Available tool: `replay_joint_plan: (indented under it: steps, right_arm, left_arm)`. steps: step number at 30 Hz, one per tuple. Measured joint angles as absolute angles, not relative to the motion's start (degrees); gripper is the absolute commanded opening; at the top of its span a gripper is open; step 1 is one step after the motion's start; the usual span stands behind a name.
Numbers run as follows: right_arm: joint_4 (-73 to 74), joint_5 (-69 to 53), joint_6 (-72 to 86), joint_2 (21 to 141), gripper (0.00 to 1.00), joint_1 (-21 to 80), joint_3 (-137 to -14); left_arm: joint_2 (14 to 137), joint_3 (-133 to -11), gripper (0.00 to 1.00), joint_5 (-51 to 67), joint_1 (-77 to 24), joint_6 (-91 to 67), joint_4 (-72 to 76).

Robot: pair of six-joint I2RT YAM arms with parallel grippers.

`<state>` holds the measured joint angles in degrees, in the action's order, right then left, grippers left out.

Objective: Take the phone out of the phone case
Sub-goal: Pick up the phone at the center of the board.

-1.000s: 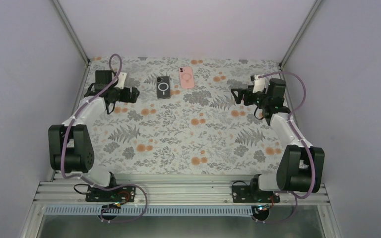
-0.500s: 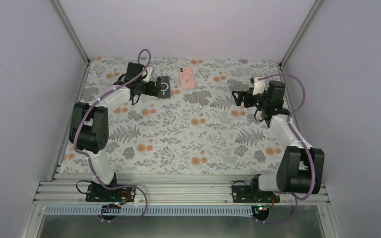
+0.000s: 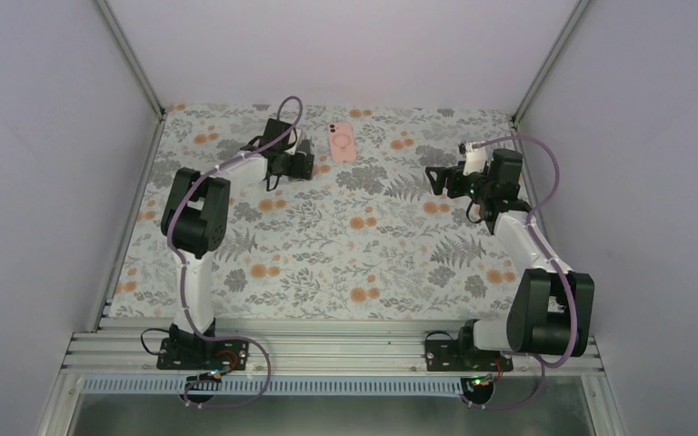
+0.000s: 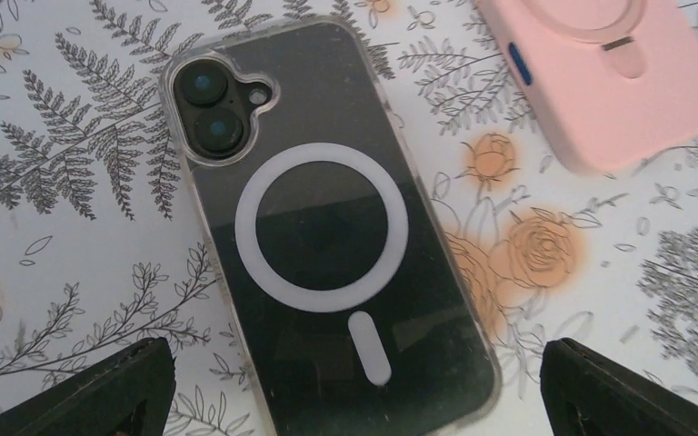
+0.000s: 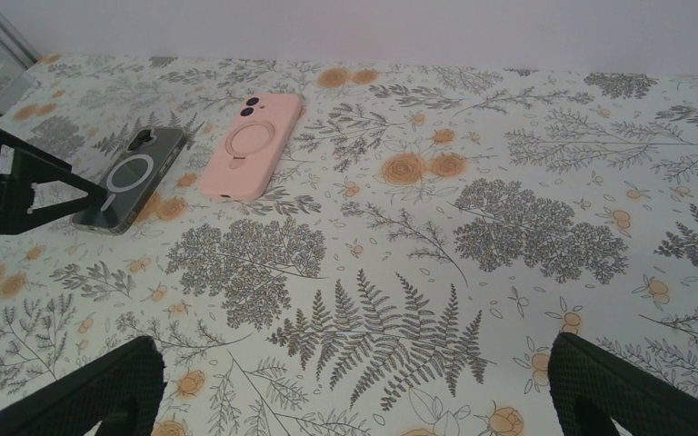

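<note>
A black phone in a clear phone case with a white ring lies back-up on the floral cloth, camera end away from me. It also shows small in the right wrist view as the cased phone. My left gripper hovers open over its lower end, one finger on each side and neither touching it. From above, the left gripper covers most of the phone. My right gripper is open and empty over bare cloth at the right; in its own view the right gripper frames only cloth.
A pink phone case with a ring stand lies just right of the black phone, close beside it as the pink case. The floral tablecloth spreads between the arms. Walls and frame posts bound the back and sides.
My left arm swung from the far left of the table rightward and now stands over the black phone. The right arm barely shifted. Both grippers stayed open.
</note>
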<state>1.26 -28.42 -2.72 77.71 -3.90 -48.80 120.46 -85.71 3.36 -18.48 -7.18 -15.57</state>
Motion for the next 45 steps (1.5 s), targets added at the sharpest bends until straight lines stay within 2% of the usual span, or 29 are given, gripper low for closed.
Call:
replay_joint_plan:
  steps: [18,27,32,37,45]
  right_arm:
    - [0.9,-27.7,-3.4,77.7,0.99,-3.9,-48.2]
    - [0.9,-27.7,-3.6,77.7,0.99,-3.9,-48.1]
    - [0.9,-27.7,-3.7,77.7,0.99,-3.9,-47.9]
    - [0.9,-27.8,-3.9,77.5,0.99,-4.2,-47.9]
    - [0.9,-28.1,-4.3,77.0,0.99,-4.3,-47.8]
  left_arm:
    - [131.3,-97.0,1.00,-1.7,-19.7,-11.1,-19.0]
    - [133.0,-99.9,0.82,-4.6,-20.2,-9.2,-21.4]
    - [132.9,-99.9,0.79,-3.5,-20.1,-5.5,-21.6]
    - [129.3,-94.5,0.77,0.1,-20.0,0.5,-21.3]
    - [118.2,-79.2,0.76,6.7,-20.1,13.1,-23.2]
